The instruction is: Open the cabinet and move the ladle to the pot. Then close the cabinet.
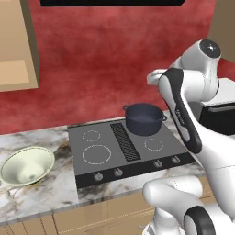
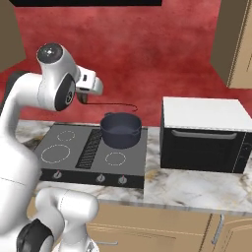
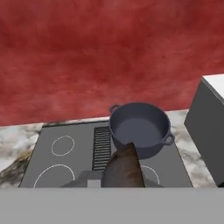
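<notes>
Carrying step under way: the fingers, clamped on the reddish-brown ladle [image 3: 124, 168], hang short of the blue-grey pot [image 3: 139, 129] on the cooktop; next, advance over the rim, lower, release, then shut the cabinet [image 1: 17, 46].

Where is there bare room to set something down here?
Free: the cooktop's left burner rings, and the marble counter in front of the black oven. Crowded: the rear right burner under the pot, and the counter end holding the pale green bowl.

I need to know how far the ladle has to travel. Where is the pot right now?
The pot sits on the back right burner of the cooktop, in front of the red wall; in the right base view, the black oven stands to its right.
</notes>
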